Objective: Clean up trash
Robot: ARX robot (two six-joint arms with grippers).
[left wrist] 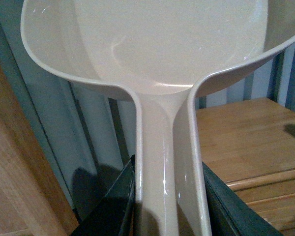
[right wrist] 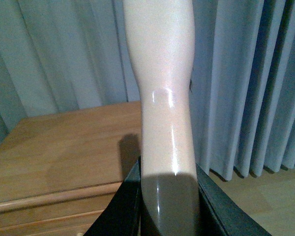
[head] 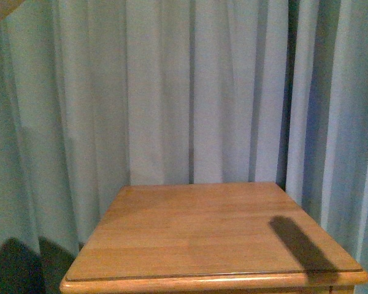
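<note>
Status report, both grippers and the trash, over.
Left gripper shut on dustpan. Right gripper shut on pale handle. Trash not in view on wooden table; no obstruction seen.

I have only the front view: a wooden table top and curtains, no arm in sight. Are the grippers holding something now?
Observer: Yes. In the left wrist view the left gripper is closed on the handle of a pale dustpan.
Operator: And the right one?
Observer: The right gripper grips a smooth pale handle. Its far end is out of frame, so I cannot name the tool.
Operator: Does any wrist view show the trash?
Observer: No. Both show only part of the table and the curtains; no trash is visible in them.
</note>
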